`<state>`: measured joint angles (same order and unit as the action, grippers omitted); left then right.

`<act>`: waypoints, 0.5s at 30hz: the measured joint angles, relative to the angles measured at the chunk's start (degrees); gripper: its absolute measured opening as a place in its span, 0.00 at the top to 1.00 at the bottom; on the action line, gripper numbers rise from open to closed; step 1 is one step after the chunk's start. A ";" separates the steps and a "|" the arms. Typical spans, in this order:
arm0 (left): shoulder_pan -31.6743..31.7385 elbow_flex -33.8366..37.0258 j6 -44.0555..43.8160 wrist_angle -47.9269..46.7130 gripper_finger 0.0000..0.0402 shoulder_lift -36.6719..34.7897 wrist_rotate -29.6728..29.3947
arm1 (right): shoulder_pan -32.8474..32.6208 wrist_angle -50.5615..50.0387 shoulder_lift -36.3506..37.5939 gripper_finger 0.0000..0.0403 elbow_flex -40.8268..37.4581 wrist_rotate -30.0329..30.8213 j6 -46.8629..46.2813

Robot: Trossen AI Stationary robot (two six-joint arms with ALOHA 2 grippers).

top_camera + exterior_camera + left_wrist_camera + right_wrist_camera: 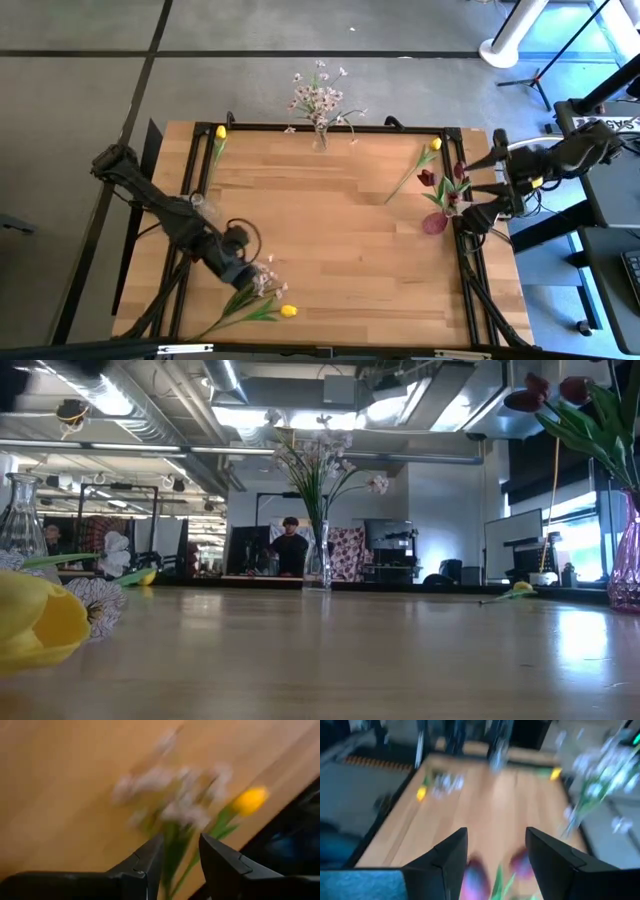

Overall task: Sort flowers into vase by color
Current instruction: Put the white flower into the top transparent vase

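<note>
Item: flowers, sorted in part — maroon tulips [443,183] stood in a pink vase [436,222] at right of the high view, a pale blossom spray [318,98] in a clear vase [320,139] at top centre, with loose yellow tulips at upper left [221,132], upper right [435,144] and lower centre [288,311] beside a loose blossom sprig [262,282]. Judged light, limp-headed and wiry, best taken mid-stem. Left gripper [181,856] had fingers apart astride the lower stems, right gripper [496,851] fingers apart and empty above the maroon tulips, both facts the wrist views showed.
</note>
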<state>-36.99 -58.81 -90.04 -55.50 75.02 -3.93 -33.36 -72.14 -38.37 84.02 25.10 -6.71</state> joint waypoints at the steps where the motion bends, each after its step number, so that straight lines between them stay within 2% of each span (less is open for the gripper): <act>1: -1.28 0.00 -1.86 -1.44 0.70 -0.04 1.83 | 0.00 3.00 0.00 0.51 -0.13 0.72 1.29; 4: -5.50 0.00 -6.15 -2.95 0.70 -0.02 5.53 | 0.00 11.27 -0.21 0.51 -0.70 1.38 3.29; 7: -9.91 0.00 -10.35 -2.09 0.70 0.32 6.21 | 0.00 19.04 -0.61 0.51 -1.64 1.42 3.51; 10: -14.80 0.00 -13.98 -1.81 0.70 1.99 6.25 | 0.00 24.61 -1.73 0.51 -3.26 1.34 2.33; 15: -22.10 0.00 -19.56 0.80 0.70 6.58 3.94 | 0.00 28.42 -4.98 0.51 -7.35 1.32 0.09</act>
<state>-59.09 -58.81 -109.59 -54.70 81.61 0.00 -33.36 -43.71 -43.35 76.68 26.41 -6.62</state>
